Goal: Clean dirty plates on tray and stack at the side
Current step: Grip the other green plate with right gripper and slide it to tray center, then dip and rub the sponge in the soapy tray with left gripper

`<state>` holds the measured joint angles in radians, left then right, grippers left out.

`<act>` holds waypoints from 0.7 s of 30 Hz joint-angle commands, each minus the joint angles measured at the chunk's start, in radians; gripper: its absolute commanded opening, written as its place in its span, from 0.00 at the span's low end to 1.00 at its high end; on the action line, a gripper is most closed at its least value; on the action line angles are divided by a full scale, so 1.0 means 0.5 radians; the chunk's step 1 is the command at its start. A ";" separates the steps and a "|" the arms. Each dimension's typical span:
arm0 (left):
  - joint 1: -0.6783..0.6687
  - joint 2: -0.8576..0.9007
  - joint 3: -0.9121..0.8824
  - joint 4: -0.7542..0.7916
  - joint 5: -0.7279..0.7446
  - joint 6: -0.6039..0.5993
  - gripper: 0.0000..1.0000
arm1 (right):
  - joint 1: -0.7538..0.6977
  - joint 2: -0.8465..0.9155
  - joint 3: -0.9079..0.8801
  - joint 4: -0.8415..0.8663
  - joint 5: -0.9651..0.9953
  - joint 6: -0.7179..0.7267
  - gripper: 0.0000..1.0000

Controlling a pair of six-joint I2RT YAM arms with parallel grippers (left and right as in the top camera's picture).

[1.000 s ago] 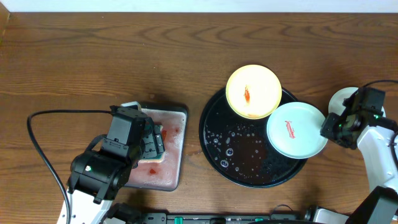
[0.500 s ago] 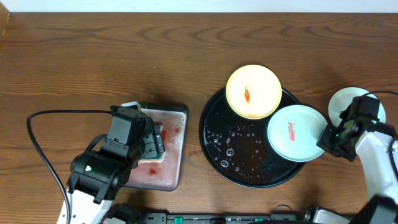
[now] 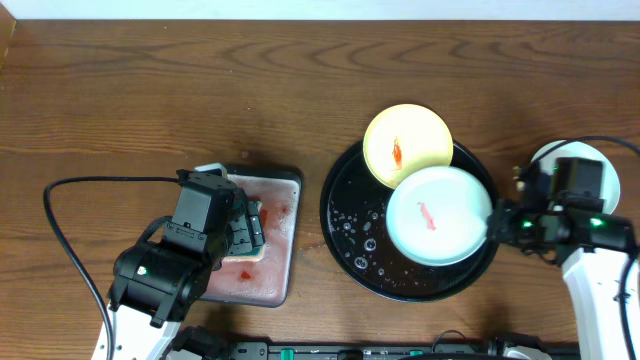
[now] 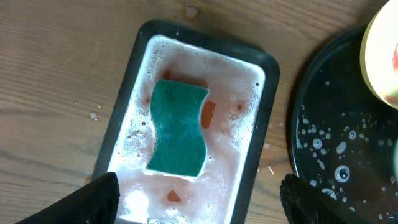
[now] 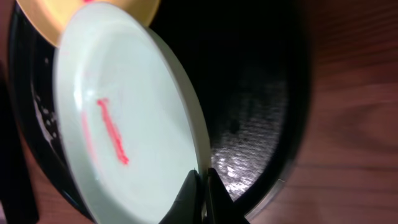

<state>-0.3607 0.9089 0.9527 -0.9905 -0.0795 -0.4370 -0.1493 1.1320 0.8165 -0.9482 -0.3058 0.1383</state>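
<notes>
The pale mint-white round plastic plate with a short red sauce streak near its middle sits over the right half of the large round black tray, and the right gripper has it: both fingers pinched together on the plate's right-hand rim, clamped tight. From the right wrist view the plate looks tilted, its rim edge-on at the fingertips; whether its underside touches the tray I cannot tell. Its far edge overlaps the near edge of the pale yellow round plate, which carries its own red dab and lies across the tray's far rim. The tray floor around them is wet, dotted with bubbles. Just beyond the right arm, a second pale mint-white plate rests on the brown wooden table, partly hidden by the arm. Over on the left, the left gripper hangs above the small rectangular grey tray, its jaws spread wide and holding nothing. In that tray a wavy-edged teal sponge lies in pinkish foamy water.
</notes>
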 commanded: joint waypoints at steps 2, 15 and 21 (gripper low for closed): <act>0.010 0.001 0.031 -0.005 0.003 0.021 0.83 | 0.193 0.080 -0.256 0.230 -0.072 0.156 0.01; 0.010 0.001 0.031 0.055 0.005 0.012 0.83 | 0.455 0.122 -0.267 0.503 0.096 0.188 0.25; 0.010 0.020 0.017 0.045 0.144 0.004 0.83 | 0.459 0.122 0.113 0.385 0.024 -0.046 0.29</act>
<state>-0.3607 0.9089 0.9527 -0.9653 -0.0494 -0.4374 0.0734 1.1976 0.7891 -0.7422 -0.2798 0.1986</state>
